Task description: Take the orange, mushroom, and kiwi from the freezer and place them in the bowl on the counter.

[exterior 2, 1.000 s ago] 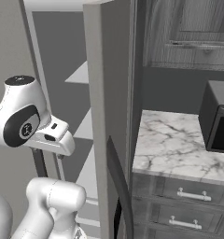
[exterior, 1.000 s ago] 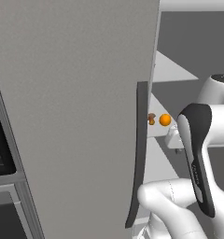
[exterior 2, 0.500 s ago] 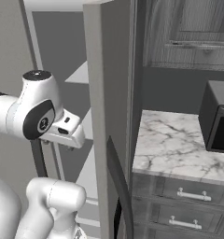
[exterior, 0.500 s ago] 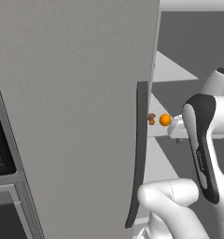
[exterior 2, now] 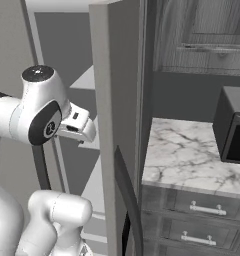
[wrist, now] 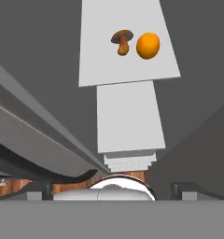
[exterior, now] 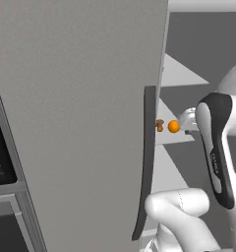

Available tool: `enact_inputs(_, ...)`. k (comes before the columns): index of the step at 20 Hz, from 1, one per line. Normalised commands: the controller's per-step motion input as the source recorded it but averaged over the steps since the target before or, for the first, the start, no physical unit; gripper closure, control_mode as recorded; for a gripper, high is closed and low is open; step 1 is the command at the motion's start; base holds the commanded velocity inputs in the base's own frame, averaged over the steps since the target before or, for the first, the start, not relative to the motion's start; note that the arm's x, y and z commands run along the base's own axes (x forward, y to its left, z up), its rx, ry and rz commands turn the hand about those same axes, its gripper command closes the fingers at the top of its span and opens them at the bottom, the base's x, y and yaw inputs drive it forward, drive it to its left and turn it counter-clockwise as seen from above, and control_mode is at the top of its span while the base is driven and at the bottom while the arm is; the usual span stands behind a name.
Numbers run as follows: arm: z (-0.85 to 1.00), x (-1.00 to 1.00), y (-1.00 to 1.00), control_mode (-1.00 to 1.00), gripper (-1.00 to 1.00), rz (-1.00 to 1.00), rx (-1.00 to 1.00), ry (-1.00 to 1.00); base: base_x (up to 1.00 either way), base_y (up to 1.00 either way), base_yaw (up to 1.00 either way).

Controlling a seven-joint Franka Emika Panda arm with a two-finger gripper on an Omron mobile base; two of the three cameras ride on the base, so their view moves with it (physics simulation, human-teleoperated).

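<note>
The freezer [exterior: 80, 113] stands with its grey door swung open and its dark curved handle [exterior: 145, 162] toward me. On a pale inner shelf [wrist: 128, 65] lie the orange [wrist: 148, 45] and, right beside it, the mushroom [wrist: 122, 41], brown-capped. From the left base view the orange [exterior: 173, 126] and mushroom [exterior: 160, 125] peek out past the door's edge. My gripper [exterior: 185, 120] hovers well short of the orange, open and empty, its tips [wrist: 116, 189] spread wide. The kiwi and the bowl are out of view. The counter [exterior 2: 192, 155] is white marble to the door's right.
The open door's edge [exterior 2: 114, 100] stands between my hand [exterior 2: 78, 127] and the counter. A black microwave [exterior 2: 234, 131] sits at the counter's far right over dark drawers [exterior 2: 202, 207]. More shelves [wrist: 129, 123] lie below the fruit shelf.
The arm has swung up in front of the open freezer, the hand still well short of the orange. The jaws have stayed wide open; orange and mushroom have not moved.
</note>
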Motion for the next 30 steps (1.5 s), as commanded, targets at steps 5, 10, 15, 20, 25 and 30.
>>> enact_inputs(5,0.65,0.39,-0.02,-1.00,-1.00,0.00,-0.01,0.06,0.00,0.00,0.00)
enact_inputs(10,0.80,0.48,0.00,-1.00,-1.00,0.00,0.00,0.15,0.00,0.00,0.00)
enact_inputs(15,0.21,0.63,-0.12,-1.00,-1.00,0.01,0.01,0.03,0.00,0.00,0.00)
enact_inputs(20,-0.02,0.73,-0.14,-1.00,-1.00,0.02,0.01,0.01,0.00,0.00,0.00)
enact_inputs(25,-0.02,0.61,-0.04,-1.00,-1.00,0.06,0.03,-0.13,0.00,0.00,0.00)
enact_inputs(30,0.00,0.16,-0.08,-1.00,-1.00,0.12,0.08,-0.38,0.00,0.00,0.00)
